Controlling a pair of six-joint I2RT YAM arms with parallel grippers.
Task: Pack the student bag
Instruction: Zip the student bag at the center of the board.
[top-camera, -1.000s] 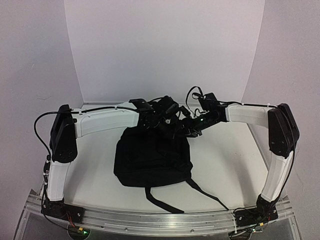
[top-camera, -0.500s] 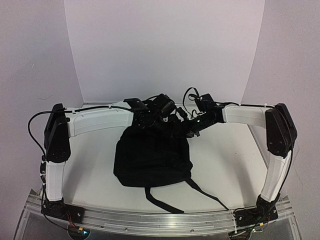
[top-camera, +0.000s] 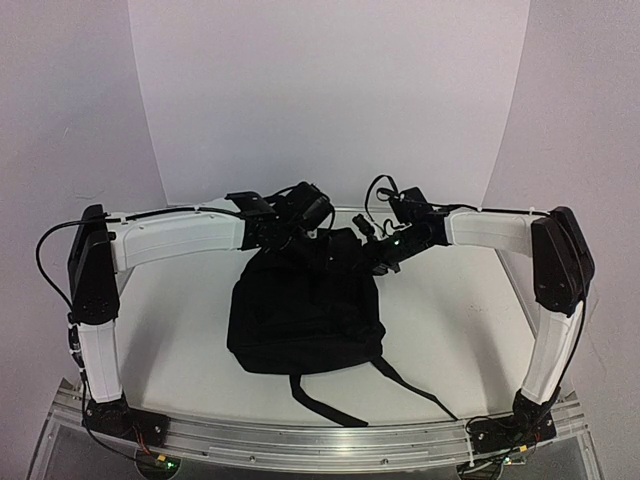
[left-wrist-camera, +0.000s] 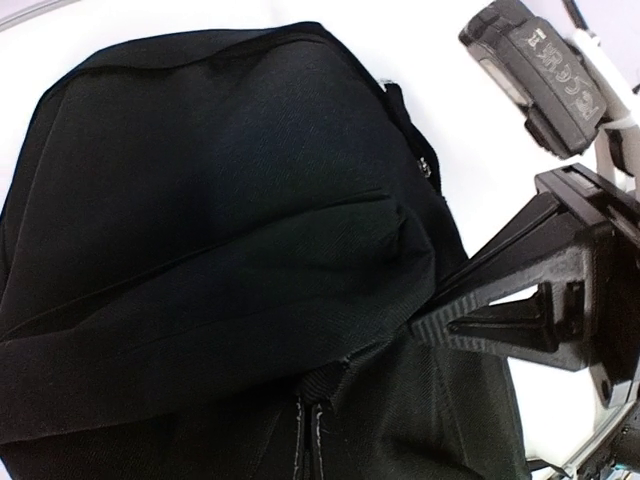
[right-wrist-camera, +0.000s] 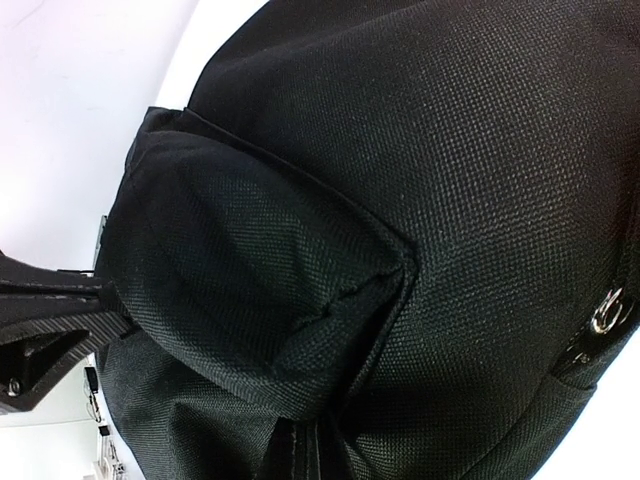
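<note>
**Desk:** Where does the student bag lie?

**Photographer:** Flat at the middle of the white worktop. Its rounded top points toward the far edge, and black webbing straps trail toward the near edge, right of centre.

**Desk:** And the arms?

**Photographer:** Both reach in over the bag's far end. The left gripper is clamped tight, pinching a raised fold of black fabric at the top of the bag. The right gripper, also closed hard, bites the same fold from the opposite side.

**Desk:** Anything else in frame?

**Photographer:** A metal zip pull glints on the bag, near the fold.
</note>
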